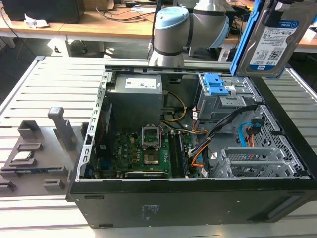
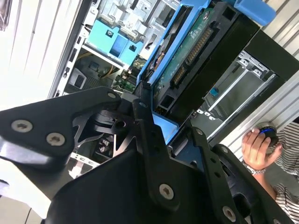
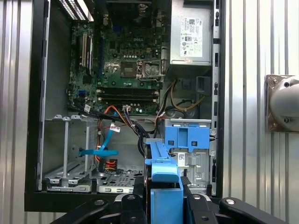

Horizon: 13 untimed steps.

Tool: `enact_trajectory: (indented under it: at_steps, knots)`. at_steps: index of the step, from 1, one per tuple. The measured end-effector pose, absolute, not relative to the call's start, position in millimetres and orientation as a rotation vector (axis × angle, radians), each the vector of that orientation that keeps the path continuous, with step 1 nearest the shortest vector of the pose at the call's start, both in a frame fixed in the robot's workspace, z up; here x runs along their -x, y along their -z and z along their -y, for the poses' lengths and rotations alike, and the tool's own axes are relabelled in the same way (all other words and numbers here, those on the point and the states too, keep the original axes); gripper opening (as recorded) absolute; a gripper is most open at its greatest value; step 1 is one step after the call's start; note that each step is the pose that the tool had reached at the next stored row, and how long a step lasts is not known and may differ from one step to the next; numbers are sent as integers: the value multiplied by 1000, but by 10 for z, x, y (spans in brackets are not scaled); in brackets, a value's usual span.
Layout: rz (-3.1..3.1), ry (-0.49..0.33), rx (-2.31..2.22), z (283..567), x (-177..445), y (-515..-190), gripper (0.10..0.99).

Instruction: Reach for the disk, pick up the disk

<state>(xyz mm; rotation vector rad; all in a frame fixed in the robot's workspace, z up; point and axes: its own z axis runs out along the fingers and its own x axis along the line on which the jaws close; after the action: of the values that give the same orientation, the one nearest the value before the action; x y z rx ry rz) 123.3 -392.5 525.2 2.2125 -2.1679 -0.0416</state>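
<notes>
- The disk (image 1: pixel 271 38) sits clamped in the gripper (image 3: pixel 166 207). Its blue-framed edge is pinched between the two dark fingers (image 2: pixel 145 128), so the gripper is grasping the disk.
- In the exterior view the disk hangs in the air, tilted, with its white-and-blue label facing the camera and clear of everything under it. In the second wrist view its green circuit side (image 2: pixel 196 46) and blue frame run out from the gripper's jaws.
- Just beneath the gripper is the drive bay of the open computer case (image 1: pixel 198 203), where a bare blue bracket (image 3: pixel 187 139) is seated — well apart from the held disk.
- Farther below the gripper, inside the case, lie the green motherboard (image 3: pixel 126 70), the grey power supply (image 3: pixel 189 32), and a tangle of orange, blue and black cables (image 3: pixel 110 135).
- The case lies on its side on a slatted metal worktop (image 1: pixel 54 84).
- A grey fixture (image 1: pixel 37 153) with a small square chip stands on the worktop, far from the gripper — beyond the case's opposite side.
- The pale blue and silver arm (image 1: pixel 185 25) rises behind the case.
- A person's hand (image 2: pixel 259 149) rests on a round object beside the case, off to one side of the gripper.
</notes>
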Motion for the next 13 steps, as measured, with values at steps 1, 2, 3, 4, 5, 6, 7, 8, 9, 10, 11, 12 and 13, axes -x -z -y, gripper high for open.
enact_trajectory:
  at_steps: [1, 2, 3, 4, 5, 6, 7, 8, 9, 10, 11, 12, 13]
  knots:
    - [2168, 42, -2213, 3930, -1233, -5252, 369]
    - [2168, 41, -2212, 3940, -1233, -5252, 369]
    - [2168, 42, -2212, 3947, -1233, -5252, 369]
    - [2168, 42, -2213, 3957, -1233, -5251, 369]
    - [2168, 41, -2212, 3966, -1233, -5252, 369]
    - [2168, 41, -2212, 3983, -1233, -5252, 369]
    - [2168, 42, -2212, 3993, -1233, -5252, 369]
    - [2168, 41, -2212, 4006, -1233, -5252, 369]
    - [2168, 41, -2212, 4023, -1233, -5252, 369]
    - [2168, 42, -2212, 4035, -1233, -5252, 369]
    - [2168, 42, -2212, 4053, -1233, -5252, 369]
    - [2168, 42, -2213, 4077, -1233, -5252, 369]
    - [2168, 42, -2212, 4088, -1233, -5251, 369]
